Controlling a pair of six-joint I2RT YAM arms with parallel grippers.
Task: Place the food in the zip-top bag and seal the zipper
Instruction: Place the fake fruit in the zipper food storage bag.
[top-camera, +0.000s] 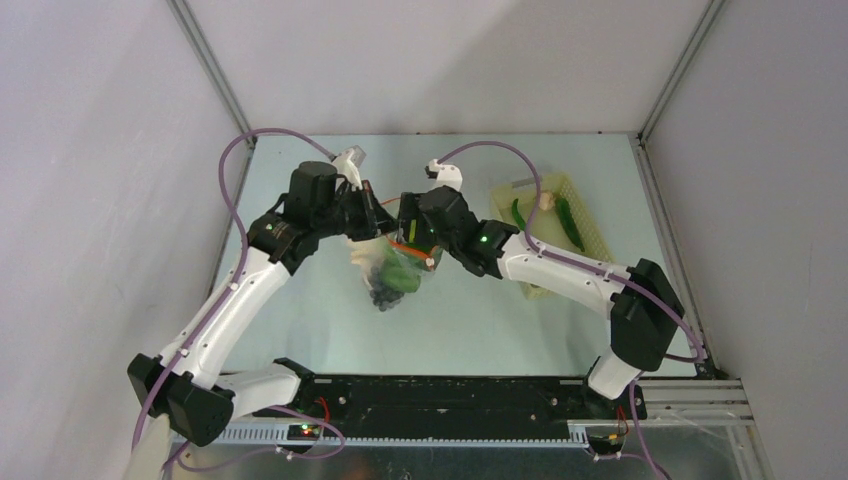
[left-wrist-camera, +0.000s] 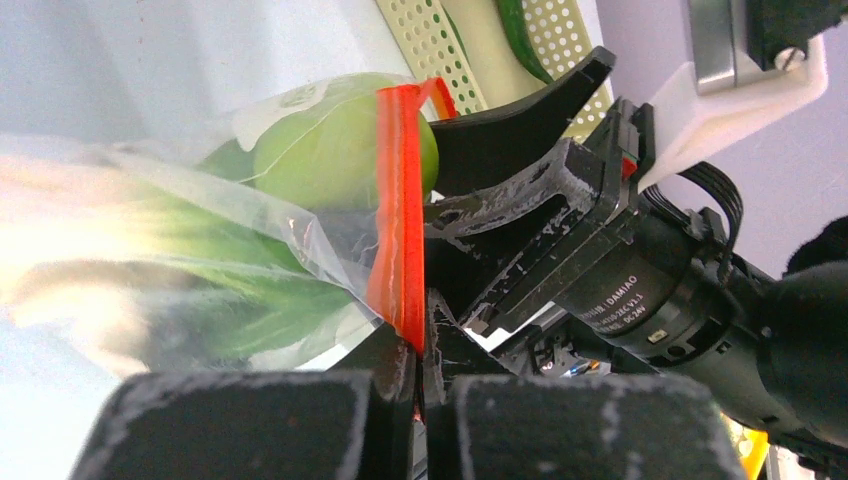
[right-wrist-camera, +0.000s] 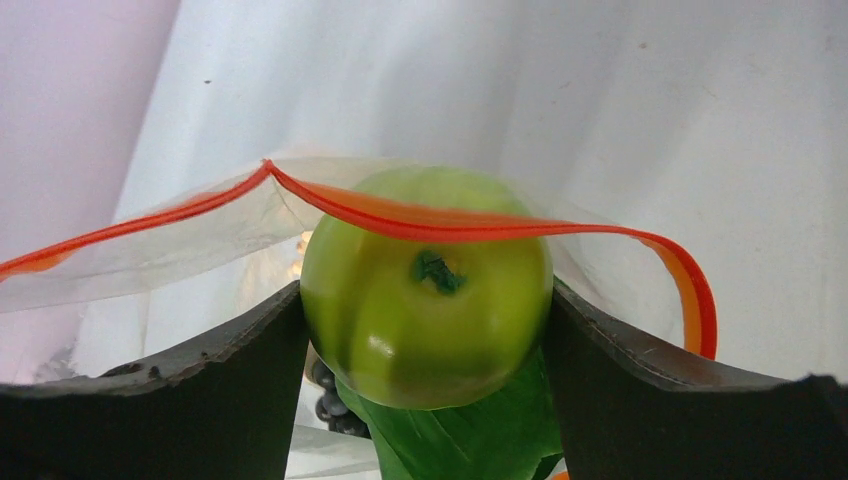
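The clear zip-top bag (top-camera: 388, 275) hangs above the table's middle with bok choy (left-wrist-camera: 200, 290) and dark grapes (right-wrist-camera: 330, 400) inside. My left gripper (left-wrist-camera: 415, 345) is shut on its orange-red zipper (left-wrist-camera: 400, 200) at one end and holds the bag up. My right gripper (right-wrist-camera: 425, 330) is at the bag's mouth, its two fingers pressed against the sides of the green apple (right-wrist-camera: 425, 300). The zipper strip (right-wrist-camera: 420, 225) arches over the apple's top, and the mouth gapes wide. A bok choy leaf (right-wrist-camera: 470, 430) lies just under the apple.
A pale yellow perforated basket (top-camera: 590, 235) stands at the right back, with two long green peppers (top-camera: 570, 222) and a white mushroom (top-camera: 546, 201) in it. Grey walls close the table at the back and on both sides.
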